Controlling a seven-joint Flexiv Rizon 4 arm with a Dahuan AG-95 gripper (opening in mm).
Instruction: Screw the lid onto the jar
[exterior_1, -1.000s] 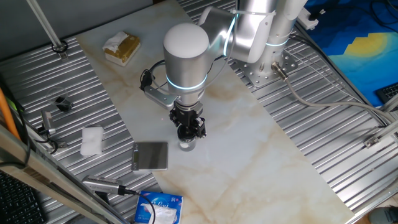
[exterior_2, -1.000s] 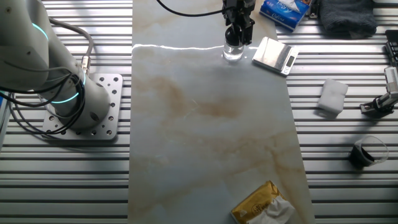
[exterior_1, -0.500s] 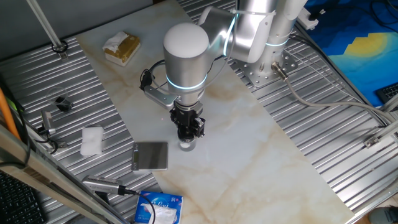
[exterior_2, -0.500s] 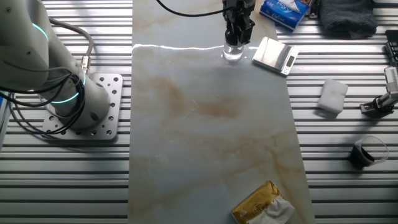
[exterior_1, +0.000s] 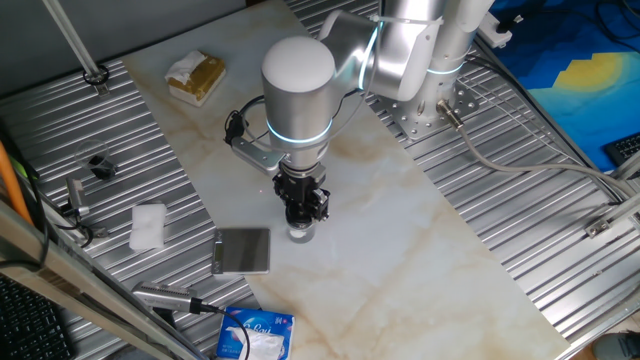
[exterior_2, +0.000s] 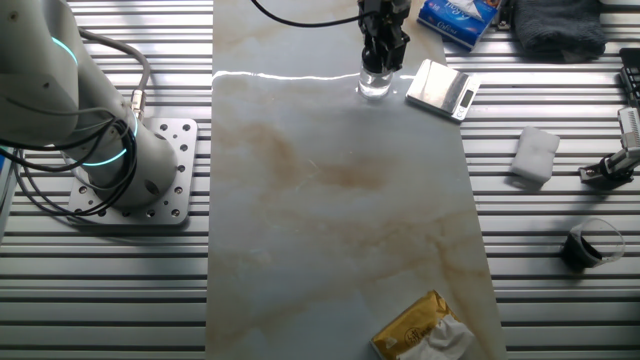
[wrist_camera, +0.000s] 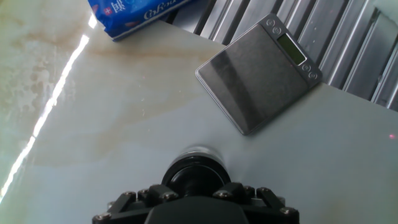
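Black lid (wrist_camera: 191, 176) sits gripped in the jaws, directly atop the jar (exterior_1: 300, 233).

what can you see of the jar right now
The jar is small, short and cylindrical, of clear glass. It stands upright on the marble table, beside the grey scale without touching it. The black lid sits on its mouth, held by the gripper from straight above, so in the hand view only a sliver of glass rim shows. Whether the lid is threaded on cannot be told.
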